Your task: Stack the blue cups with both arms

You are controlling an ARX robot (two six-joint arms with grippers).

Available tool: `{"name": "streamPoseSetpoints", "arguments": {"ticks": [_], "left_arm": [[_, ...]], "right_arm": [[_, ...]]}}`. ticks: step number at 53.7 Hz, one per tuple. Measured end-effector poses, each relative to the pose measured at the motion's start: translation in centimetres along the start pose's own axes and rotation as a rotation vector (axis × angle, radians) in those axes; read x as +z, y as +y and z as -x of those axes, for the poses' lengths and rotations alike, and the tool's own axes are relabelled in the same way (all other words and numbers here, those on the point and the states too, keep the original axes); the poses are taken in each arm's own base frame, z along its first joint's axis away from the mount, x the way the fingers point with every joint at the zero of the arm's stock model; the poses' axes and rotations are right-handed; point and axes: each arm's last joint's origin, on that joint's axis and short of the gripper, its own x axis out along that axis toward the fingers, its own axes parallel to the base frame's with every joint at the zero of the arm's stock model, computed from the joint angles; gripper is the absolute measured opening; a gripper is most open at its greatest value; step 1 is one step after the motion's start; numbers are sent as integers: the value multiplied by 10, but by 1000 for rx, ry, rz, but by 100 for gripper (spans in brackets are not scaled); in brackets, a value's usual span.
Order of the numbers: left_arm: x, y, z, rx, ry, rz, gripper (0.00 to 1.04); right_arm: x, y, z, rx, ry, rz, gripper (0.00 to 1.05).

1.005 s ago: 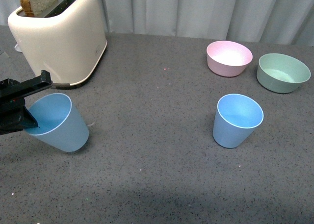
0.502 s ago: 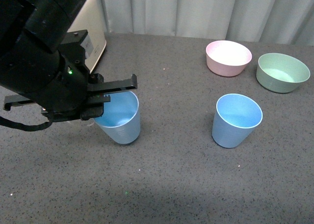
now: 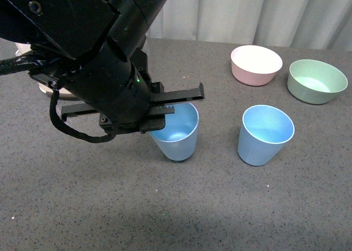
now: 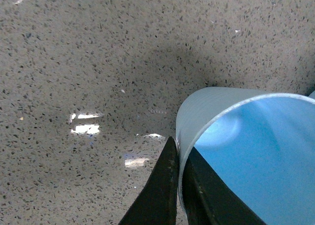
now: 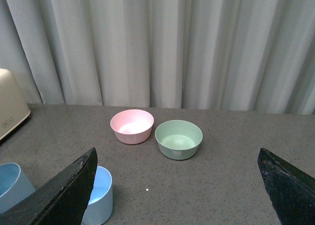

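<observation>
My left gripper is shut on the near rim wall of a light blue cup, one finger inside and one outside. In the left wrist view the fingers pinch that cup's wall. The cup is slightly tilted, low over the grey table, left of the middle. The second blue cup stands upright about a cup's width to its right. My right gripper is open and empty, raised behind both cups; its view shows the standing cup and the held cup.
A pink bowl and a green bowl stand at the back right, also in the right wrist view as pink and green. A cream toaster is at the back left, mostly hidden behind my left arm. Grey curtains hang behind.
My left arm has swept from the left edge to the middle, carrying the blue cup toward the standing cup. The standing cup and the bowls have not moved.
</observation>
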Motion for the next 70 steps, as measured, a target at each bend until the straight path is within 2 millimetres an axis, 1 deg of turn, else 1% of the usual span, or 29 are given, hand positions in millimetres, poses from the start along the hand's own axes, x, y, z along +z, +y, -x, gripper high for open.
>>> {"name": "streamPoseSetpoints", "arguments": {"ticks": [13,23,30,39,40,46,48,51,53,59,63,70], "left_arm": [[-4,-5,-8,13,16,-17,4],[-2,-11,-10,7,14,-26,4],[-3,-17,-10,16,7,-62,4],[-3,-18,-11,18,25,-65,4],[-3,-18,-11,19,25,-64,5],[-6,-20,-12,10,38,-68,21],[-6,-21,-12,10,39,-69,25],[-7,-21,-11,16,40,-69,34],[-7,-22,-11,18,39,-68,37],[-5,-22,-7,28,21,-66,54],[-2,-21,-3,34,10,-57,62],[8,-19,14,22,-38,-25,89]], "right_arm": [[0,0,0,0,0,0,95],[0,0,0,0,0,0,95],[0,0,0,0,0,0,95],[0,0,0,0,0,0,95],[0,0,0,0,0,0,95],[0,0,0,0,0,0,95],[0,0,0,0,0,0,95],[0,0,0,0,0,0,95],[0,0,0,0,0,0,95],[0,0,0,0,0,0,95],[0,0,0,0,0,0,95],[0,0,0,0,0,0,95]]}}
